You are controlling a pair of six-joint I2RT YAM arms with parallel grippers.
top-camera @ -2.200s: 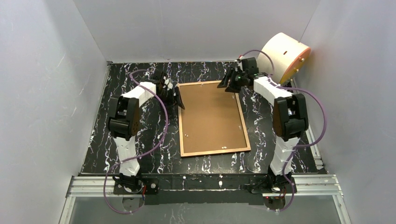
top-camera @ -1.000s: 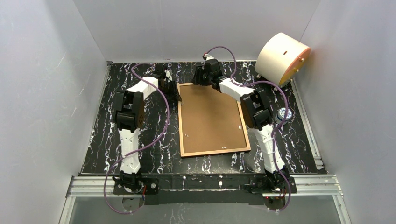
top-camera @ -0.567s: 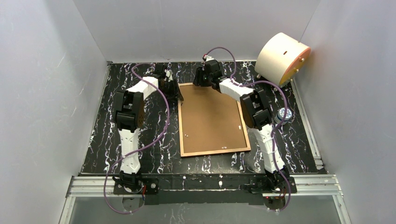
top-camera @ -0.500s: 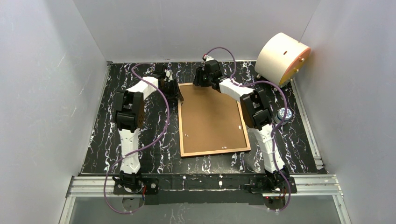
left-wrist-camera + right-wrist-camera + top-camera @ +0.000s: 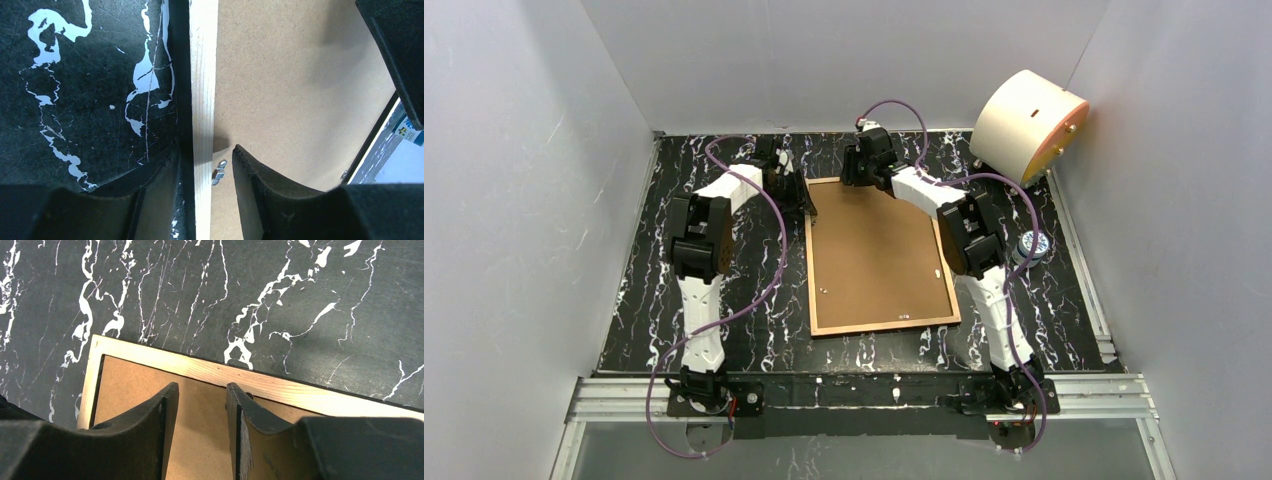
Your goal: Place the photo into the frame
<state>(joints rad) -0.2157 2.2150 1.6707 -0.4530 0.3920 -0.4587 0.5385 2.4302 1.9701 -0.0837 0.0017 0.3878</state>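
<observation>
grey walls (image 5: 844, 60) on three sides, black white-veined table (image 5: 874, 350) below, and the frame (image 5: 879, 327) lies flat in the middle, back side up, its brown backing board (image 5: 874, 250) sitting inside the pale wood rails

big change: the right arm has swung in from the frame's far right corner and now sits at the far rail, close to the left corner, and for the last moment it barely moves. the right gripper (image 5: 201, 387) hovers with jaws partly apart, tips over the board just inside the rail, nothing between them

left gripper (image 5: 205, 149) has shifted a little, still straddling the left rail, one finger on the table side, one over the board. jaws partly spread, not clamped, holding nothing. a small metal clip (image 5: 219, 170) lies right by the inner finger

the photo? not in sight in any view. it could be under the board, i cannot tell. my read: both arms are working the fastenings at that corner

both grippers crowd one corner, so a knock looks possible. off to the right, a round cream box (image 5: 1034, 120) sits well apart, and a small bottle (image 5: 1031, 245), uncovered by the swing, stands near the right rail behind the right arm
</observation>
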